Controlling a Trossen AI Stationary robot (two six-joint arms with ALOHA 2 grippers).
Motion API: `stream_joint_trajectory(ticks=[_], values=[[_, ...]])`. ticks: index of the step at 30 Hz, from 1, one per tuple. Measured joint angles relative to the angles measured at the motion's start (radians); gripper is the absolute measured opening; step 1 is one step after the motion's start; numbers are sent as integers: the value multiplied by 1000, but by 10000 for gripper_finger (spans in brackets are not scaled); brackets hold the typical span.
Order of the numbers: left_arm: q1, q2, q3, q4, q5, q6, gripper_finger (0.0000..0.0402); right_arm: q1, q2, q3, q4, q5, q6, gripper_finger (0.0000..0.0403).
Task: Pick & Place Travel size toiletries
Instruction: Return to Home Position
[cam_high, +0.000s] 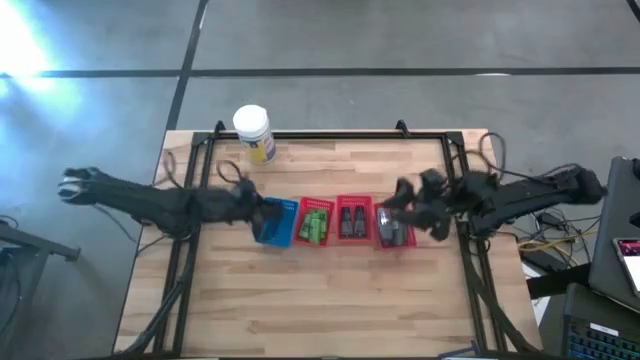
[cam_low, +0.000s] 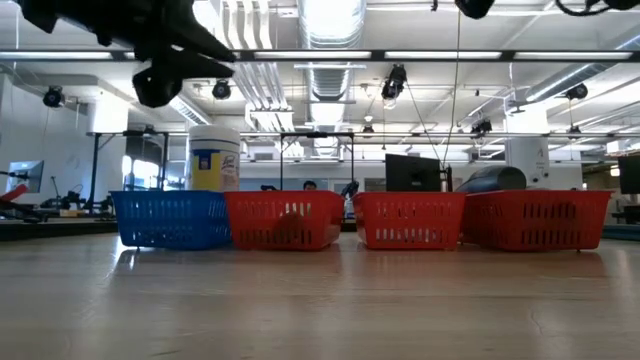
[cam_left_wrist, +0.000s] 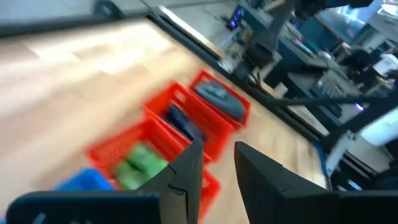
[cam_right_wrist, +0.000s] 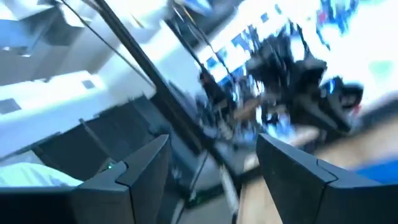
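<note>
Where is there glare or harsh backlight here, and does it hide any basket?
High view: glare on the floor at the picture's upper left, off the table; the blue basket and red baskets are evenly lit. Low view: ceiling lights backlight the left arm into a silhouette; baskets mirror in the tabletop. Right wrist view: washed-out brightness beyond the right gripper.

The pale wooden table (cam_high: 330, 300) I work at carries four ribbed baskets in a row across its middle. The blue basket (cam_high: 277, 222) sits on my left, then the first red basket (cam_high: 316, 222), the middle red basket (cam_high: 352, 220) and the last red basket (cam_high: 395, 232). A white jar (cam_high: 253, 132) with a yellow label stands upright near one edge, apart from the row.
</note>
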Motion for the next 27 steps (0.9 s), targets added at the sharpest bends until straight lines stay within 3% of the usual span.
stream_joint_trajectory(ticks=[4, 10, 17, 27], values=[[96, -181, -2, -170, 70, 74, 97, -140, -96, -33, -69, -59, -69, 251], [143, -388, -10, -405, 37, 159, 97, -271, -228, -77, -249, -55, -148, 270], [143, -576, -161, -415, -2, 104, 97, -346, -390, -244, -243, -56, -75, 290], [143, -820, -406, -412, -67, 1, 97, -357, -674, -466, -230, -55, -38, 322]])
